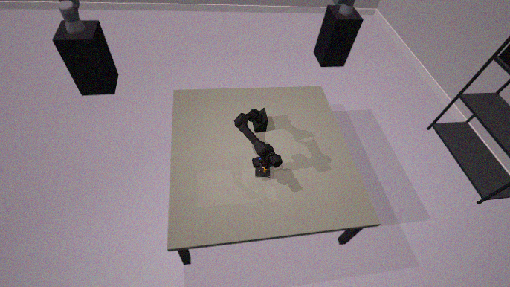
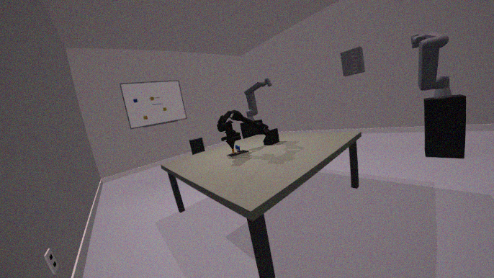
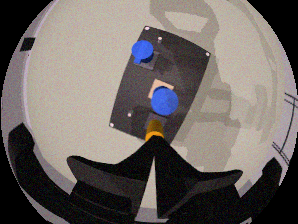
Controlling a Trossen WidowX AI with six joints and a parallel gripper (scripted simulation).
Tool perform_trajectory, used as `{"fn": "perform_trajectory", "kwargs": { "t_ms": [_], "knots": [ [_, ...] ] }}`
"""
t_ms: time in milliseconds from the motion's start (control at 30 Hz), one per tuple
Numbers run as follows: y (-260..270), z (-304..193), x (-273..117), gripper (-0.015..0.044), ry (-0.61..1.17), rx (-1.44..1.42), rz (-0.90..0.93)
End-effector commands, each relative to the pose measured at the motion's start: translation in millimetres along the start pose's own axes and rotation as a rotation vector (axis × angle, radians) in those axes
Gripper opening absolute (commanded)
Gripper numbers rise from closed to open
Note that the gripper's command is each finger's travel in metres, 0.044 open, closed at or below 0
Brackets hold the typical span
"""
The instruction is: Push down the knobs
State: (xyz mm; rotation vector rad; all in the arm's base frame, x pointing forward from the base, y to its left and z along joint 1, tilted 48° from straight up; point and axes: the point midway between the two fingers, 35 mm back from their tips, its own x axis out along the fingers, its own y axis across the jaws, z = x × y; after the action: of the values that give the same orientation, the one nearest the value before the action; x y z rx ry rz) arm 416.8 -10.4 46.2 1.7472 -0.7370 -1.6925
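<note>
The dark circuit board stands on the table. In the wrist view, a blue knob with a small pointer is above a dark block near the far-left corner, and a larger round blue knob is above a tan square near the middle. An orange knob is at the near end, partly hidden by the fingertips. My gripper is shut and points down with its tips at the orange knob's top. Contact and any gap under the knobs cannot be told.
The pale table carries my arm's base behind the board. The larger blue knob stands close beside the orange one. Dark pedestals and a shelf rack stand away from the table.
</note>
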Motion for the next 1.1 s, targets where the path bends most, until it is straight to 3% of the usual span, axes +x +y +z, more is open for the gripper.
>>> {"fn": "perform_trajectory", "kwargs": {
  "t_ms": [0,333,633,867,1067],
  "knots": [
    [2,-1,0,0.0000,-0.004,0.014,-0.001],
    [2,-1,-15,0.0000,-0.004,0.013,-0.001],
    [3,0,-12,0.0236,-0.002,0.012,0.002],
    [-11,68,-35,0.0420,-0.003,0.008,-0.010],
    [-17,139,-40,0.0440,-0.008,0.006,-0.009]
  ]
}}
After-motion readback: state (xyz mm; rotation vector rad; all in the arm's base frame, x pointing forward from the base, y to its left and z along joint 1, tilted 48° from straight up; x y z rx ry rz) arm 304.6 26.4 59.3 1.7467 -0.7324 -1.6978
